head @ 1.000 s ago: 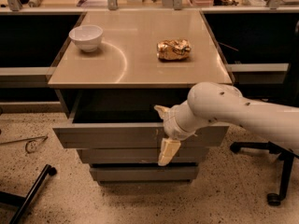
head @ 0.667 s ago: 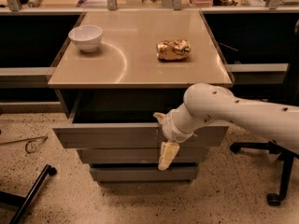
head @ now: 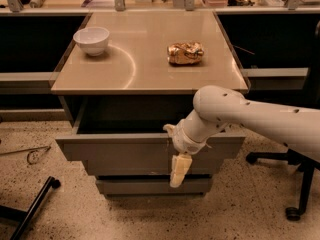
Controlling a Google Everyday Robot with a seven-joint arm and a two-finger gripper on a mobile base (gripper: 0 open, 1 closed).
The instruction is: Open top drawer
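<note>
The top drawer (head: 125, 155) is a wide grey front with no handle. It stands pulled out from under the beige cabinet top (head: 145, 59), with its dark inside showing. My gripper (head: 178, 165) is at the drawer's front, right of its centre, and hangs down over the front face from the upper rim. My white arm (head: 250, 115) reaches in from the right. A narrower grey drawer front (head: 150, 186) shows below, pushed in.
A white bowl (head: 91, 39) and a crumpled gold-brown snack bag (head: 185, 53) sit on the cabinet top. Office-chair legs with castors (head: 295, 211) stand at the right. A black bar (head: 30, 209) lies on the speckled floor at the left.
My arm's elbow has shifted a little to the left and the gripper has dropped slightly. The drawer is pulled out about as far as before.
</note>
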